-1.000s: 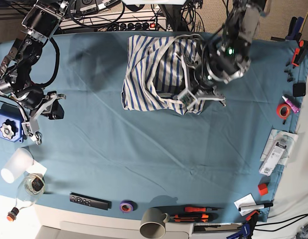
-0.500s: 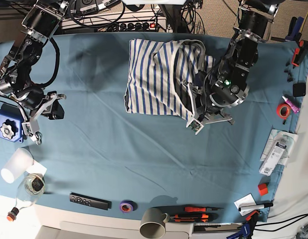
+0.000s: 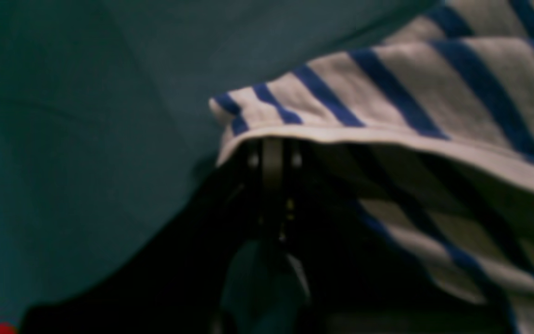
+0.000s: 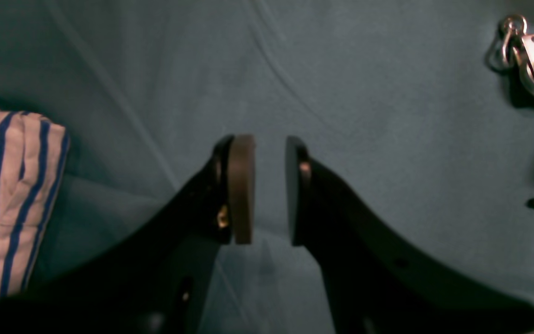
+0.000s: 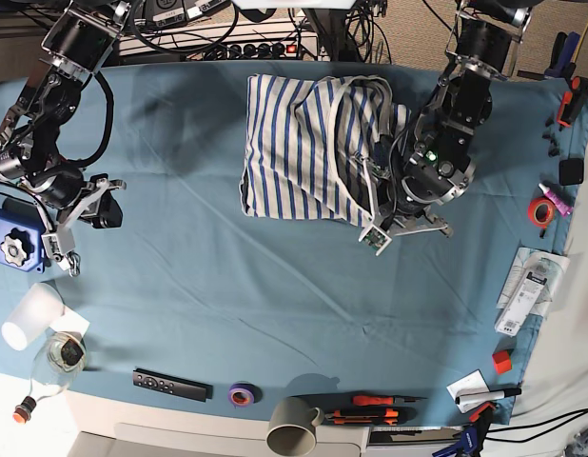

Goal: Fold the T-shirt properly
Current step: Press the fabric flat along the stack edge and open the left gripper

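The T-shirt [image 5: 308, 143], white with blue stripes, lies bunched in a rough rectangle at the back middle of the teal cloth [image 5: 227, 276]. My left gripper [image 5: 370, 214] is at the shirt's front right corner. In the left wrist view its jaws [image 3: 271, 150] are shut under the striped hem [image 3: 341, 134], pinching the T-shirt's edge. My right gripper [image 5: 64, 249] hangs far left, away from the shirt. In the right wrist view it [image 4: 269, 144] is open by a narrow gap with only cloth below. A striped corner [image 4: 7, 185] shows at that view's left edge.
A blue box with a knob [image 5: 13, 243], a white cup [image 5: 28, 316] and a glass bottle [image 5: 58, 354] sit front left. Along the front edge lie a remote [image 5: 170, 385], purple tape [image 5: 242, 393], a grey mug [image 5: 292, 428] and screwdrivers [image 5: 370, 407]. Orange tape [image 5: 539, 211] and a package [image 5: 524, 286] lie right.
My left arm has swung right and toward the front with the shirt's corner, dragging the bundle slightly right and flattening it. The right arm has not moved.
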Robot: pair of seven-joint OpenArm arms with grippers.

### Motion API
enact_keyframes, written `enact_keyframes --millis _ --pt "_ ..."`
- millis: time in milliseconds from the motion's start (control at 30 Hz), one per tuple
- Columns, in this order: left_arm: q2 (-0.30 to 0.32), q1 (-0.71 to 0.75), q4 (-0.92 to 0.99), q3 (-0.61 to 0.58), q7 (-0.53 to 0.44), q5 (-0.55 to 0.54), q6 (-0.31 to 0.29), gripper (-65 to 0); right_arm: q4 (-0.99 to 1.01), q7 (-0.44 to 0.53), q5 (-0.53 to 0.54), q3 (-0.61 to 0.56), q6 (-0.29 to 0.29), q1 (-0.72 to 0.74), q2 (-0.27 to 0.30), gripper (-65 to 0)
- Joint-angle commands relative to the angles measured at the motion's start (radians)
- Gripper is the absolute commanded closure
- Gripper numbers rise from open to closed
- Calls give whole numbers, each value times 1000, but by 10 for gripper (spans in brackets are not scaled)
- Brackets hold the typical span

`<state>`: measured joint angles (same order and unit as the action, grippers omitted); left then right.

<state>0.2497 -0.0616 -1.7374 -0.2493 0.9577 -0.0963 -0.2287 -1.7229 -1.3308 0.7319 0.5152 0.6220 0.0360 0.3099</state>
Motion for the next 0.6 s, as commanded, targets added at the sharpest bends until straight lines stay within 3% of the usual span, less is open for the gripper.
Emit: enact_keyframes --millis 0,167,433,567 --pt "3 -16 -14 4 16 6 4 0 -16 23 15 3 2 16 17 -125" --pt "3 -19 -65 4 109 13 46 0 -16 24 15 3 2 16 17 -125" --pt "3 -19 -103 4 136 263 194 0 -16 24 11 3 2 16 17 -125" --pt "3 -5 -119 4 203 287 214 0 -16 23 7 3 2 16 17 -125"
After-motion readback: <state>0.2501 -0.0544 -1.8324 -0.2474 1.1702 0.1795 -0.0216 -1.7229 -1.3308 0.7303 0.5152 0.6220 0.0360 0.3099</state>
